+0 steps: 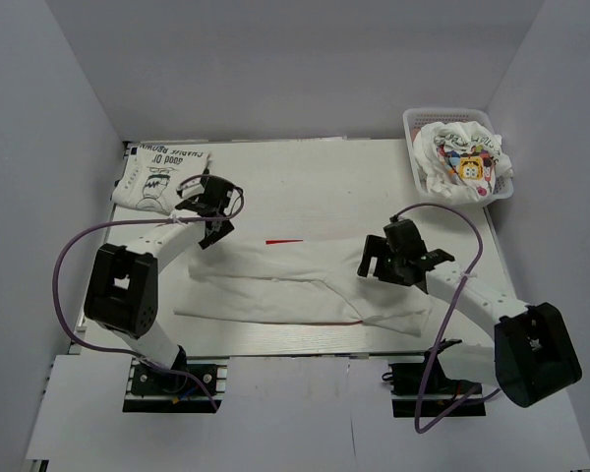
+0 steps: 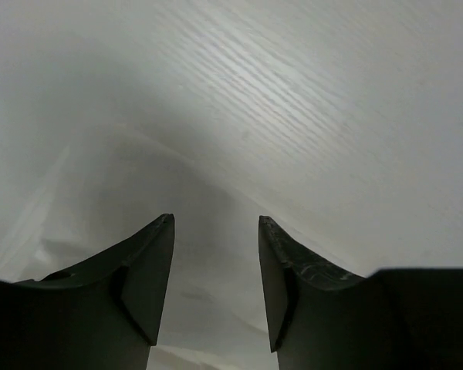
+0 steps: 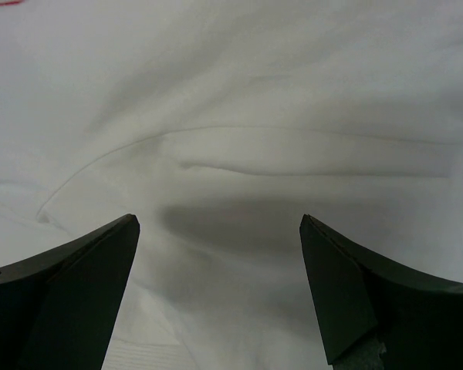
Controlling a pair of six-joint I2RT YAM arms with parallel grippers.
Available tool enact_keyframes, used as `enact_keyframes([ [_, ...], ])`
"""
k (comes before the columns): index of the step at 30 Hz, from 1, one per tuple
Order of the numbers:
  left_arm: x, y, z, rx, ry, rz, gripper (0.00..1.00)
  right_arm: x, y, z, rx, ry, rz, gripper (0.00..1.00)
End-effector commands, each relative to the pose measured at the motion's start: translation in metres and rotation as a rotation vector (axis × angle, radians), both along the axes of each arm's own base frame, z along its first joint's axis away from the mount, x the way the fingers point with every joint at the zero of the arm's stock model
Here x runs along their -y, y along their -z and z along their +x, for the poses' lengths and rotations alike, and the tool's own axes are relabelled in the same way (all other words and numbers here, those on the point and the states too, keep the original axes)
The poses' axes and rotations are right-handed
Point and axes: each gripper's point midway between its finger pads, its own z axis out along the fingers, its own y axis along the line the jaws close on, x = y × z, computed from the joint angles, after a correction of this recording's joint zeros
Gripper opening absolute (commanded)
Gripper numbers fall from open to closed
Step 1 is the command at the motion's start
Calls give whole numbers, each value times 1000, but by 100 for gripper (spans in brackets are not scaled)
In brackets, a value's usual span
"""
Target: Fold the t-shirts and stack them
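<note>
On the white table [image 1: 305, 167], a spread t-shirt [image 1: 295, 290] lay across the lower middle of the overhead frame, its long axis running left to right, with a thin red streak [image 1: 285, 240] showing near its upper edge. A folded t-shirt [image 1: 162, 172] with green-black lettering sat at the upper left. At the upper right a mesh basket [image 1: 413, 123] held a crumpled t-shirt [image 1: 467, 162] with a colourful print.

The left gripper [image 1: 214, 234] hovered over the left end of the spread cloth, just below the folded one. Its fingers were parted with nothing between them, and its wrist view showed cloth rising in a soft ridge ahead. The right gripper [image 1: 369, 258] stood over the right end with its jaws spread wide and empty, the wrist view filled with wrinkled white fabric.

Each arm was nearer its own end of the garment, which lay directly beneath both sets of fingers. The next fold seemed to depend on the two arms taking hold at opposite ends of that long axis.
</note>
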Motion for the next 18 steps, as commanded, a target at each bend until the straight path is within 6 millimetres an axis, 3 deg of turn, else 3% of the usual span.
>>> enact_keyframes([
  [1, 41, -23, 25, 97, 179, -128, 58, 1, -21, 27, 86, 53, -9, 90],
  [3, 65, -20, 23, 110, 270, -214, 56, 5, -22, 31, 84, 84, -27, 90],
  [4, 72, -7, 11, 74, 313, -239, 56, 7, -13, 29, 52, 88, -46, 90],
  [7, 70, 10, -5, 20, 317, -228, 50, 13, 3, 27, -23, 121, -77, 90],
  [9, 60, 34, -28, -95, 291, -187, 50, 13, 15, 25, -73, 127, -85, 90],
  [11, 53, 45, -43, -152, 261, -154, 46, 14, 26, 28, -112, 149, -91, 90],
  [13, 45, 59, -67, -240, 248, -125, 45, 11, 37, 39, -134, 157, -96, 90],
  [14, 45, 63, -75, -264, 245, -122, 43, 11, 40, 44, -136, 161, -99, 90],
  [15, 51, 64, -85, -298, 252, -141, 41, 8, 38, 62, -121, 182, -106, 90],
  [17, 53, 64, -109, -367, 251, -152, 38, 6, 53, 75, -153, 196, -122, 90],
  [18, 60, 64, -123, -400, 284, -171, 38, -7, 44, 107, -115, 197, -99, 90],
])
